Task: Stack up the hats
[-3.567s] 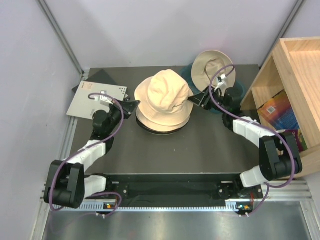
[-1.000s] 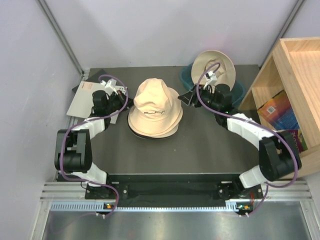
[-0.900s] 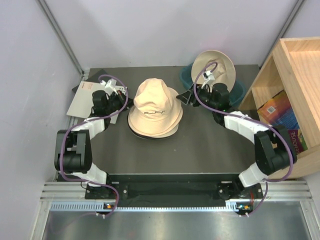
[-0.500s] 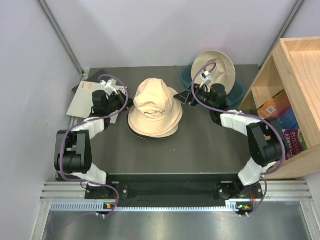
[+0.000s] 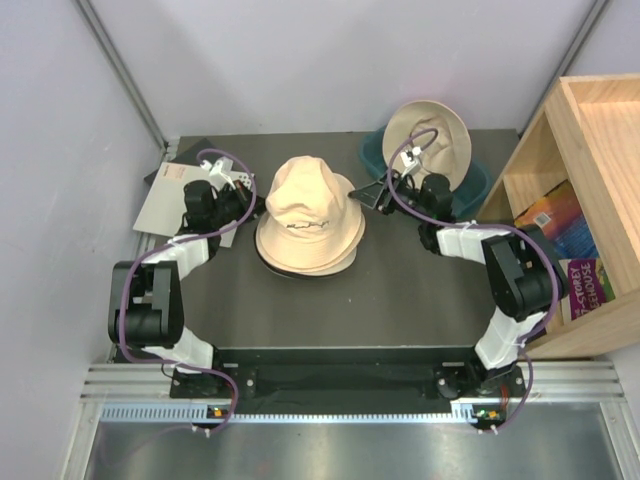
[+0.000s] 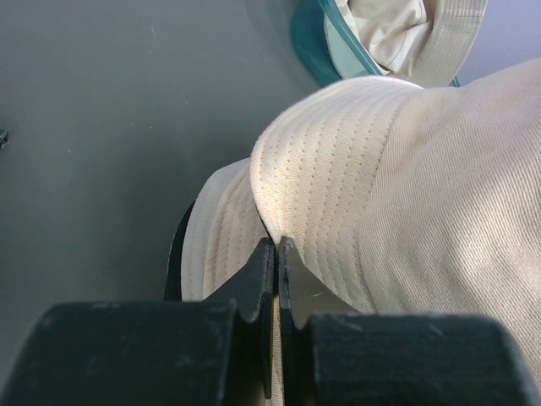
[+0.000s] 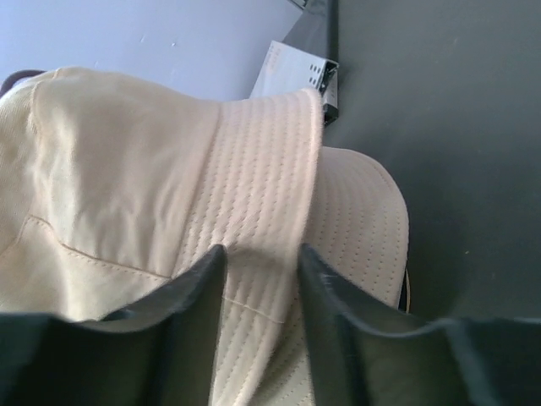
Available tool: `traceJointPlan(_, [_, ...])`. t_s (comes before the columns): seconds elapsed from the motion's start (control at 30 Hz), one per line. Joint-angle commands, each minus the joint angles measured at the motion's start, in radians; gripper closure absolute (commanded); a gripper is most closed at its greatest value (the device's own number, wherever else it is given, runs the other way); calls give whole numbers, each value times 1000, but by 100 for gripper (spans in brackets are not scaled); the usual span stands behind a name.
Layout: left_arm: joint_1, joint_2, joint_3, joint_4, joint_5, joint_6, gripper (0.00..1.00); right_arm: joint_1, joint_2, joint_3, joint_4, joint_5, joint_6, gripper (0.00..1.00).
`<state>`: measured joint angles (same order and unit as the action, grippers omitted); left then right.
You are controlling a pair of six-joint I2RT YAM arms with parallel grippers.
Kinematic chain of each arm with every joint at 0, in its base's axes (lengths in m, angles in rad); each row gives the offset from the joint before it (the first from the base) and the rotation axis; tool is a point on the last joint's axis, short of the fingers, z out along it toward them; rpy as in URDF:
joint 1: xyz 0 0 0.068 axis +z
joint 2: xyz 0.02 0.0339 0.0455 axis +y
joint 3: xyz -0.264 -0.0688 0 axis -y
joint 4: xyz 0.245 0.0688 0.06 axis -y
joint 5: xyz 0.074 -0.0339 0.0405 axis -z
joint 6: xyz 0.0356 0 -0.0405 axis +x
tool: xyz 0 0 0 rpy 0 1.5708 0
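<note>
Standing at the near edge of the table (image 5: 330,310): the stack sits about mid-table, between the two arms. The top hat (image 5: 305,200) is a cream bucket hat, crown up. Under it is a second cream hat (image 5: 312,262) with its brim poking out, and a black hat (image 6: 179,254) is at the very bottom, just a sliver of brim showing. The left gripper (image 6: 275,244) is on the stack's left side with its fingers pressed right together, tips touching the edge of the top hat's brim. Can't tell if any fabric is actually pinched. The right gripper (image 7: 260,254) comes in from the other side, fingers parted a fair bit, and the top hat's brim shows in the gap between them. Further back, another cream hat (image 5: 428,125) sits in the teal tub (image 5: 372,152), well apart from the stack. White sheet (image 5: 165,205) back left, wooden shelf (image 5: 590,110) off to the right.
</note>
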<state>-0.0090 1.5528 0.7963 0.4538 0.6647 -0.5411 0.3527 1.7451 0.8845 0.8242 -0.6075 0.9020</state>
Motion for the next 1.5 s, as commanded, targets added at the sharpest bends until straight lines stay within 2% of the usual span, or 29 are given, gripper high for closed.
traceJointPlan(0.0, [1, -45, -3, 22, 7, 29, 100, -1, 8, -18, 113, -52, 71, 69])
traceJointPlan(0.03, [1, -46, -5, 22, 6, 30, 100, -1, 5, -18, 89, -46, 61, 80])
traceJointPlan(0.1, [1, -48, -5, 19, 4, 30, 100, -1, 1, -21, 66, -40, 46, 90])
traceJointPlan(0.13, [1, -51, -5, 19, 1, 32, 100, -1, -1, -22, 46, -32, 34, 99])
traceJointPlan(0.17, [1, -54, -6, 16, -2, 33, 100, -1, -5, -25, 32, -28, 28, 100])
traceJointPlan(0.4, [1, -71, -2, -47, -56, 59, 100, 17, -47, -30, -193, 67, -136, 100])
traceJointPlan(0.93, [1, -108, -14, -176, -189, 119, 100, 83, -71, -53, -463, 311, -348, 100])
traceJointPlan(1.47, [1, -187, -39, -276, -298, 133, 100, 126, -137, -76, -520, 367, -380, 100])
